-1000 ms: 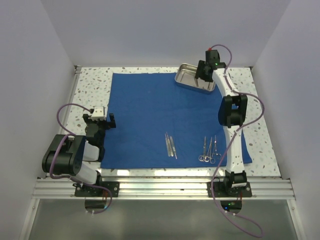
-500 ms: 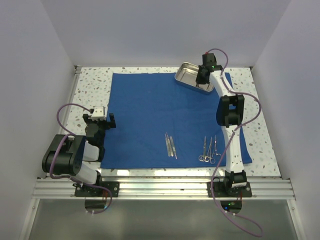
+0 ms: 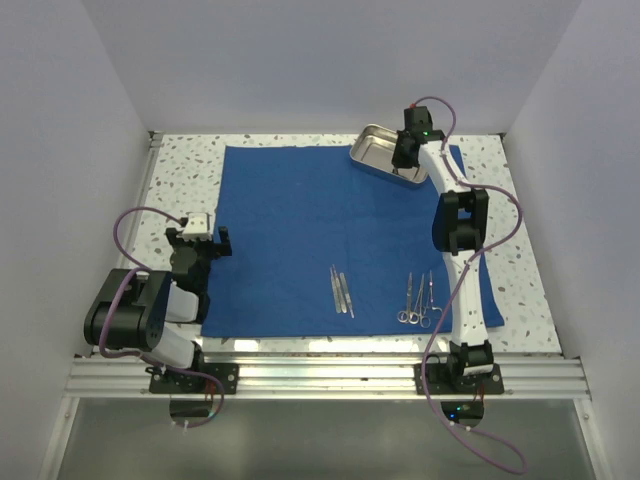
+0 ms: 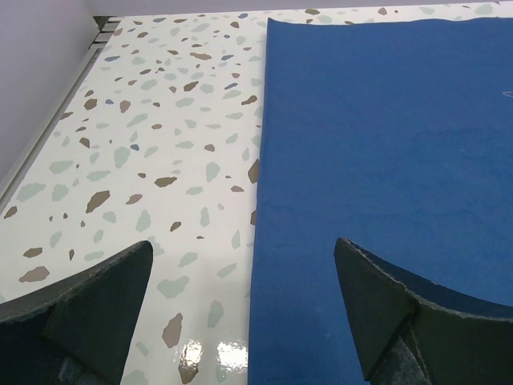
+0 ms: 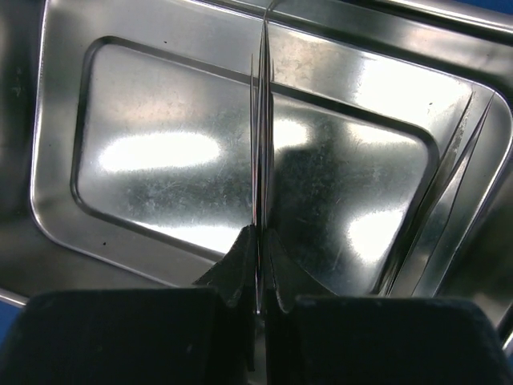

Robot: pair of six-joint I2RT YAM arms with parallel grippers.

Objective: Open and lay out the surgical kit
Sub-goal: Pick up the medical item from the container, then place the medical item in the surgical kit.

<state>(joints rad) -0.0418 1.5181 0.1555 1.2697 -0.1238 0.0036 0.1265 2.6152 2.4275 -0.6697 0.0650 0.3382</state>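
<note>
The royal-blue cloth wrap (image 3: pixel 300 230) lies spread flat over the speckled surface (image 3: pixel 180 170). Near its front edge sit a pair of laid-out tweezers (image 3: pixel 342 291) and, well apart to their right, the ring-handled forceps (image 3: pixel 420 302). The steel tray (image 3: pixel 368 150) sits at the far edge of the cloth. The right pincer (image 5: pixel 260 241) hangs directly over it, its jaws pressed together on a thin steel piece seen edge-on, most likely the held tweezers (image 5: pixel 261 128), which run out across the tray floor. A second slim glint along the tray's right wall may be another instrument or only a reflection; the wrist view does not settle it. The left pincer (image 4: pixel 240 297) stands with jaws wide apart and holds nothing, low over the left border of the cloth. The step in hand appears to be lifting this instrument out of the tray to lay it beside the others. To do that well, the arm should rise straight up until the tips clear the tray wall, since a slanted pull could catch the rim and drag the light tray across the cloth. The hold is narrow and on smooth metal, so a slow carry would help keep the piece from swinging or slipping. It would best be set down parallel to the laid-out tweezers, in the bare stretch between them and the forceps, and released only once it rests flat.
</note>
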